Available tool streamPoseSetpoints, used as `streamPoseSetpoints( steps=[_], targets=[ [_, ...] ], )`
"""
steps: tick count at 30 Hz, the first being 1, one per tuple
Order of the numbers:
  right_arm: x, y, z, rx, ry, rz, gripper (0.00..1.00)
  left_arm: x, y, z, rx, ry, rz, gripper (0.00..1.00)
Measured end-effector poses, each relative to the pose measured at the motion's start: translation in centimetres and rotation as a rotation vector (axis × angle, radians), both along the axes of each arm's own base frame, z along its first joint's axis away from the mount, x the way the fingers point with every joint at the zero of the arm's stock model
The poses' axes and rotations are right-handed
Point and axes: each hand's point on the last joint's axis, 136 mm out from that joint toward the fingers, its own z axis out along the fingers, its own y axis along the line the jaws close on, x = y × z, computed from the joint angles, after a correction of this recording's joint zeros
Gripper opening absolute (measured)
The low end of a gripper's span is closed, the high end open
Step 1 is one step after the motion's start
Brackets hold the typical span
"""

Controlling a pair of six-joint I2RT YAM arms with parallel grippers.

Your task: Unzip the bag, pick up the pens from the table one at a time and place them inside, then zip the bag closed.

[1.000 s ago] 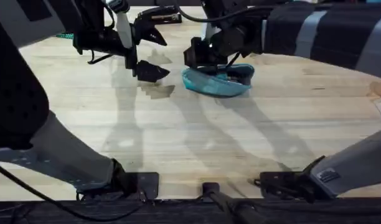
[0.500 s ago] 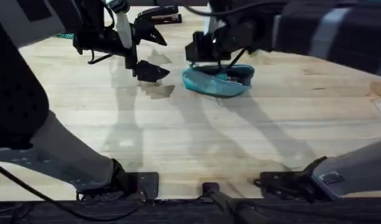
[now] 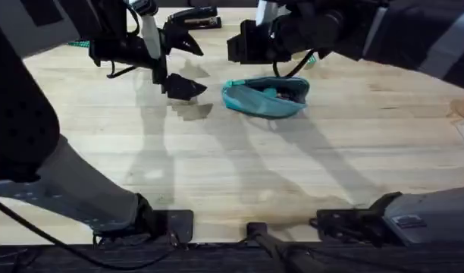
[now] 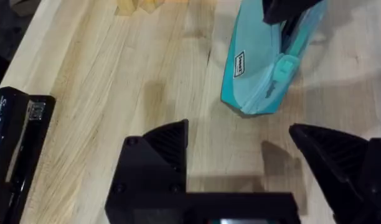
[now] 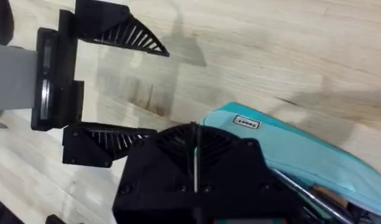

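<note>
A pale wooden table (image 3: 239, 174) of long butcher-block planks is seen from above, bare across its near half, with the bases of two dark robot arms at the near edge. Farther back, near the middle of the table, the bag (image 3: 265, 96) is found: a small teal pouch of soft, slightly slumped fabric, oblong, with its long axis laid roughly across the table from left to right. Its zipper is drawn open along the top, and the opening is turned up and toward the far right. Inside the open mouth, slim dark and silvery shapes are visible; in the right wrist view one thin metallic pen (image 5: 302, 194) can be made out lying lengthwise within the bag, while the rest of the contents cannot be told apart. A small white label is sewn to the bag's side near its left end. To the left of the bag, apart from it, the left gripper (image 3: 179, 64) is held well above the table, its two black wedge-shaped fingers spread wide and holding nothing. Just behind the bag and raised above it, the right gripper (image 3: 243, 49) is seen, its ribbed black fingers pressed together with only a thin seam between them, nothing caught there. At the far edge of the table a black stapler (image 3: 192, 17) is laid flat.
</note>
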Motion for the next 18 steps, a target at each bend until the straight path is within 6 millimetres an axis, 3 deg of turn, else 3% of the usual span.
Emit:
streamPoseSetpoints(
  steps=[5,6,7,12,13,15,16,18],
  targets=[
    [-0.1,-0.1,0.6,0.007,-0.011,0.0,0.031,0.0,0.0,0.0,0.0,0.0,0.0,0.993],
    [-0.2,-0.1,1.1,0.013,-0.02,0.0,0.067,0.0,0.0,0.0,0.0,0.0,0.0,0.993],
    [-0.3,-0.2,1.6,0.017,-0.032,0.004,0.153,0.0,0.0,0.0,0.0,0.0,0.0,0.993],
    [-1.5,-0.5,5.7,0.029,-0.149,0.065,0.877,0.0,0.0,0.0,0.0,0.0,0.0,0.993],
    [-2.0,-0.7,6.4,0.021,-0.17,0.085,0.965,0.0,0.0,0.0,0.0,0.0,0.0,0.993],
    [-3.0,-0.9,7.2,0.001,-0.193,0.124,0.994,0.0,0.0,0.0,0.0,0.0,0.0,0.993],
    [-4.9,-1.2,7.0,-0.056,-0.191,0.192,0.996,0.0,0.0,0.0,0.0,0.0,0.0,0.993],
    [-6.1,-1.2,6.4,-0.094,-0.176,0.24,0.997,0.0,0.0,0.0,0.0,0.0,0.0,0.993]
  ],
)
